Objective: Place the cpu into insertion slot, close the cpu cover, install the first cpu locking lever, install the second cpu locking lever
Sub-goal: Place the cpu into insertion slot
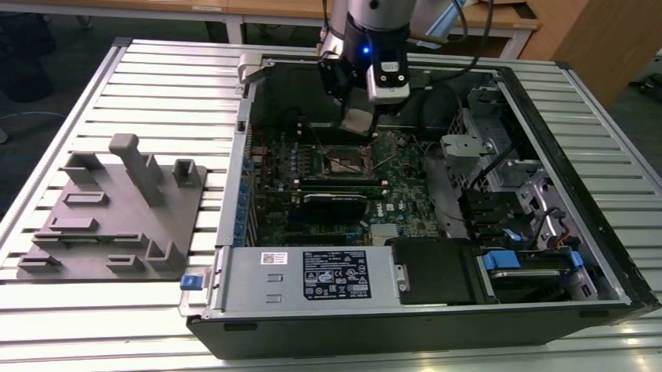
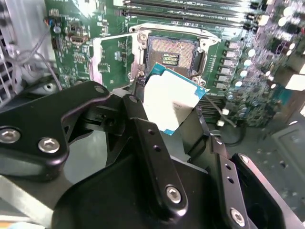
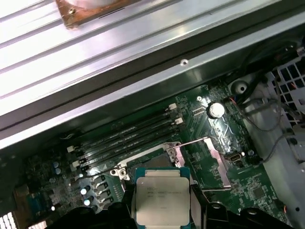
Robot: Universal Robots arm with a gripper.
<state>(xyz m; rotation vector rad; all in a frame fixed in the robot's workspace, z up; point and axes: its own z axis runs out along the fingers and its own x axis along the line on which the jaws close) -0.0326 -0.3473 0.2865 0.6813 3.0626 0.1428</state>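
Note:
The cpu [image 2: 172,101] is a small square chip pinched at its edges between the black fingers of my gripper [image 2: 170,104], which is shut on it. In the first wrist view its silver face [image 3: 161,202] shows between the fingers. It hangs tilted a little above the insertion slot [image 2: 171,55], not touching it. The slot's dark centre is bare. Beside the slot the cpu cover [image 2: 96,57] is swung open, a thin silvery frame [image 3: 217,162] lying over the green board. In the exterior view my gripper [image 1: 359,120] hovers just behind the slot [image 1: 346,161] inside the open computer case.
A black expansion card [image 1: 336,199] and a grey power supply [image 1: 310,275] lie in front of the slot. Memory slots [image 3: 128,136] run behind it. Drive bays and cables [image 1: 517,201] crowd the exterior view's right. A grey fixture plate [image 1: 114,221] sits on the slatted table at the left.

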